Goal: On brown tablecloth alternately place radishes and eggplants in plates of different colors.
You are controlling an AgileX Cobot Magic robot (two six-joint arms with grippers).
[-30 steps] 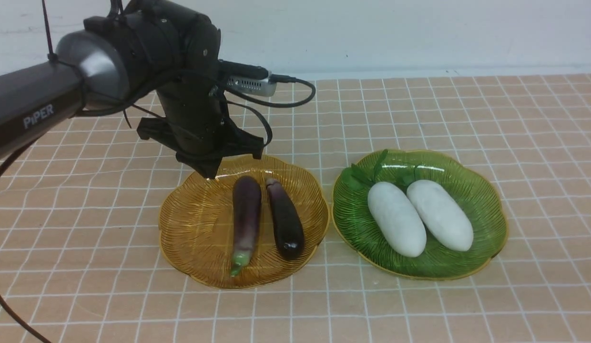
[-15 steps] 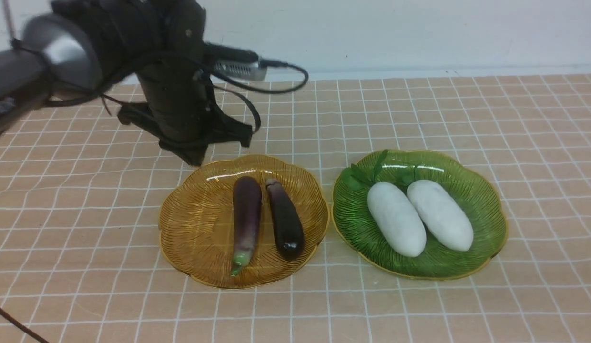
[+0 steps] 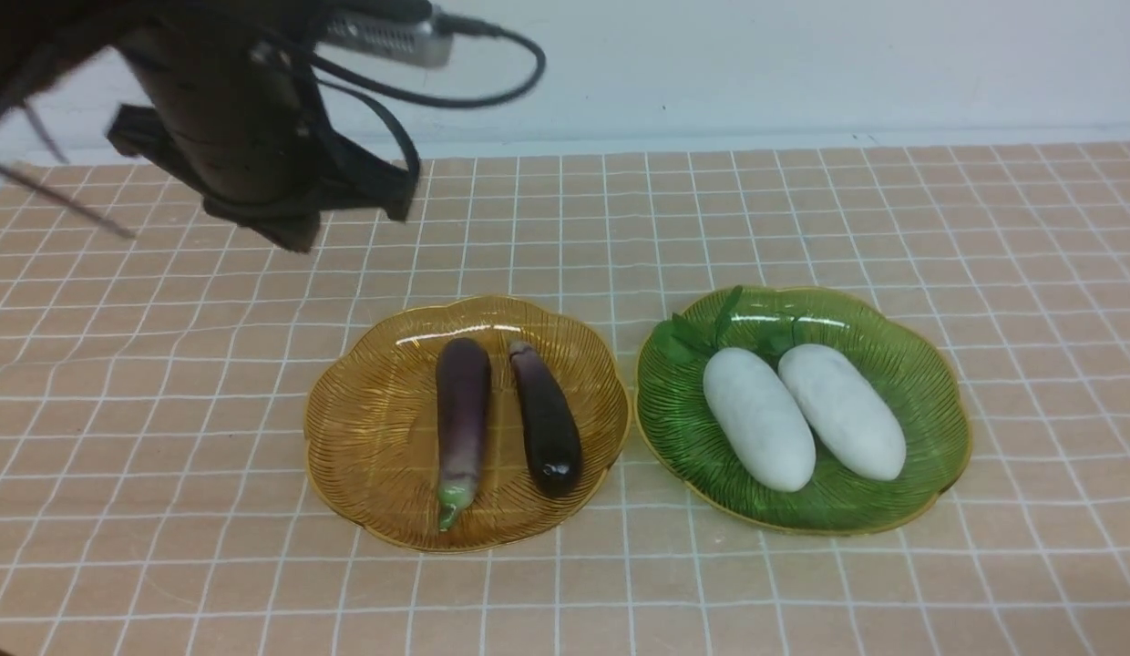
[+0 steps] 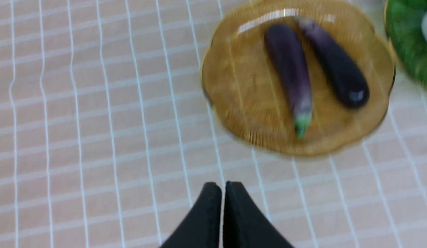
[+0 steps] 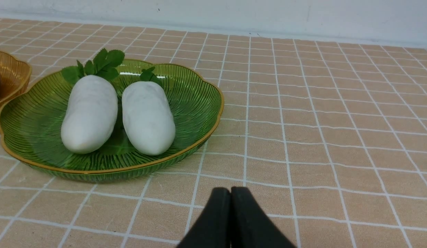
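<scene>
Two eggplants lie side by side in the amber plate [image 3: 364,437]: a lighter purple one [image 3: 462,410] with a green tip and a near-black one [image 3: 547,419]. Both white radishes [image 3: 758,417] [image 3: 842,410] rest in the green plate [image 3: 929,364] to the right. All sit on the brown tablecloth [image 3: 164,383]. My left gripper [image 3: 296,239] hangs shut and empty, high at the back left, away from the amber plate [image 4: 234,100]. My right gripper [image 5: 230,193] is shut and empty, low over the cloth, near the green plate [image 5: 196,100] with its radishes [image 5: 90,113] [image 5: 147,117].
A white wall [image 3: 802,64] runs along the cloth's far edge. Black cables and a silver camera [image 3: 383,36] ride on the left arm. The cloth is slightly wrinkled at the left.
My left arm has lifted and drawn back to the left, away from the amber plate's far rim. The lighter eggplant has shifted slightly. The radishes and plates have not moved.
</scene>
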